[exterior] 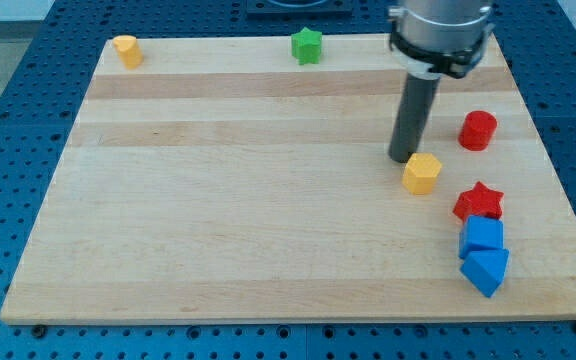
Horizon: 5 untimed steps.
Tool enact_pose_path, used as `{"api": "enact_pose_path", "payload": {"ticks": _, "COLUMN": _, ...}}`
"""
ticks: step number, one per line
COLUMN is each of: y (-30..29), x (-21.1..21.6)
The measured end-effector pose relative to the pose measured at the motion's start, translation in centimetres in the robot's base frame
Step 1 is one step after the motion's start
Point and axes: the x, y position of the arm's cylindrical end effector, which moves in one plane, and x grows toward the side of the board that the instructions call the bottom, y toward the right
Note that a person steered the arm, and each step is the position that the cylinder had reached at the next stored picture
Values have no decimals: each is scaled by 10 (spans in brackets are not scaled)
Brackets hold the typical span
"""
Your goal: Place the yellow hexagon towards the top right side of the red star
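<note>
The yellow hexagon [422, 173] lies on the wooden board [228, 230] at the view's right of centre. The red star [479, 202] lies to its lower right, a short gap away. My tip [402, 158] rests on the board just to the upper left of the yellow hexagon, touching or almost touching it. The dark rod rises from it to the arm's grey end at the view's top.
A red cylinder [478, 130] stands above the red star. Two blue blocks [482, 236] [485, 270] lie just below the star, near the board's right edge. A green star [307, 46] and a second yellow block [127, 50] sit along the top edge.
</note>
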Motion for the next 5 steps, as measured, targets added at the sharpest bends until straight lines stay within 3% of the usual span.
{"api": "enact_pose_path", "payload": {"ticks": 2, "y": -32, "x": 17}}
{"api": "enact_pose_path", "payload": {"ticks": 4, "y": 57, "x": 33}}
{"api": "enact_pose_path", "payload": {"ticks": 5, "y": 72, "x": 33}}
